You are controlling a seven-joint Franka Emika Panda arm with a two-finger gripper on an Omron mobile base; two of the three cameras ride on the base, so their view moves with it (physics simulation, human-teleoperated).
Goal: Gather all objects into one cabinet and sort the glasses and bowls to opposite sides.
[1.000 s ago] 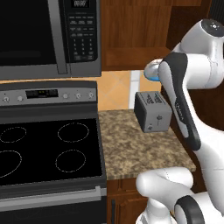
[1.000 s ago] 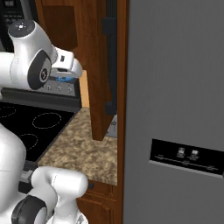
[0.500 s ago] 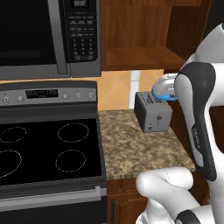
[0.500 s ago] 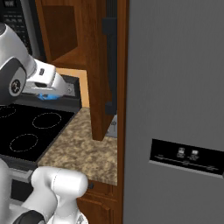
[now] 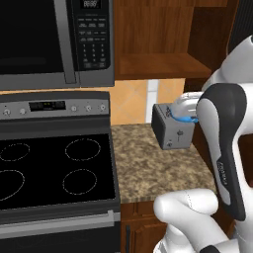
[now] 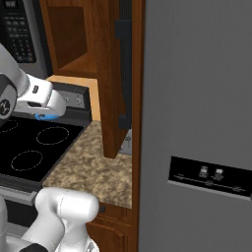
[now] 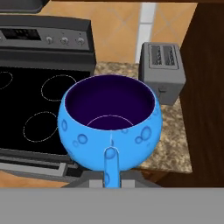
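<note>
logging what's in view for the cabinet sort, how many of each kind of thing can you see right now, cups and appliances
Cups: 1, a rounded bright blue mug with a dark inside, held up above the counter.
Toasters: 1, a grey boxy toaster on the speckled granite counter.
Stoves: 1, a black glass-top stove.
Microwaves: 1, a dark microwave.
Fridges: 1, a tall grey fridge.
Total: 5

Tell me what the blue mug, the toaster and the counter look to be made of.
Blue mug: probably glazed ceramic, a glossy bright blue outside with darker round spots and a dark purple inside. Toaster: looks like brushed or matte grey metal, though painted plastic is possible. Counter: speckled brown and tan like polished granite, perhaps a laminate copy.
</note>
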